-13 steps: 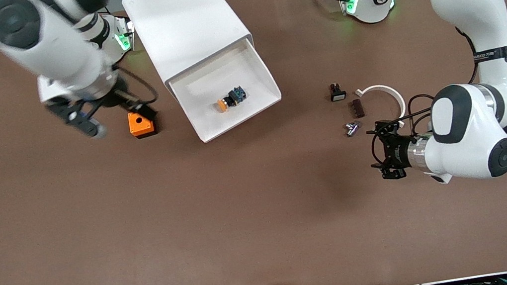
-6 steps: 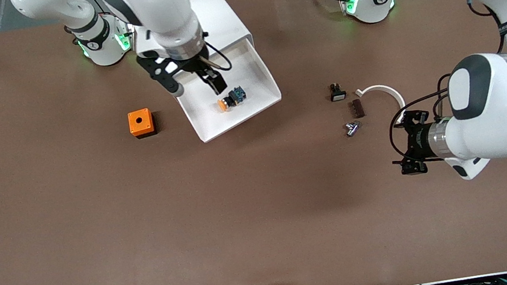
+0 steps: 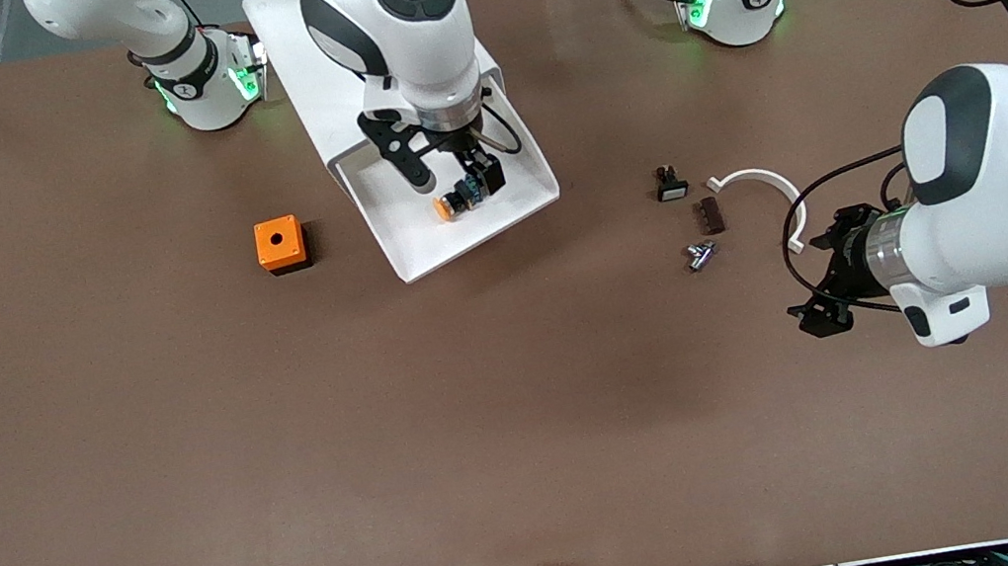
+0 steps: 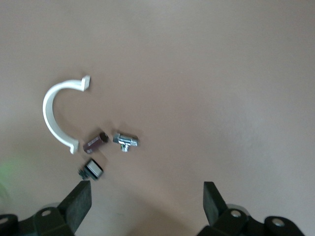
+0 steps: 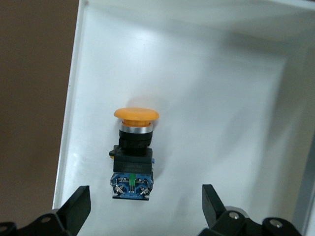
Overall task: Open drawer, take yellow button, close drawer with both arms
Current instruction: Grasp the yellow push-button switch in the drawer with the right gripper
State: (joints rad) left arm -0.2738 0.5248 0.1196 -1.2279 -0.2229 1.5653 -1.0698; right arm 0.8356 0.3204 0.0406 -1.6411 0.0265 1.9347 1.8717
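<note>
The white drawer [image 3: 458,245] stands pulled out of the white cabinet [image 3: 357,35]. The button [image 3: 455,200], with orange cap and black-and-blue body, lies on its side on the drawer floor. My right gripper [image 3: 454,177] is open, hovering over the drawer just above the button. In the right wrist view the button [image 5: 134,152] lies on the drawer floor [image 5: 221,98], just ahead of the open right gripper [image 5: 142,209], untouched. My left gripper [image 3: 827,273] is open and empty over bare table at the left arm's end; the left wrist view shows it [image 4: 146,204] open.
An orange cube with a hole [image 3: 279,244] sits beside the drawer toward the right arm's end. A small black part with a white face [image 3: 670,186], a brown part [image 3: 711,215], a silver fitting [image 3: 699,255] and a white curved clip [image 3: 764,184] lie near the left gripper.
My right arm swung from over the orange cube to over the open drawer and now hovers above the button. My left gripper drew away from the small parts toward its end.
</note>
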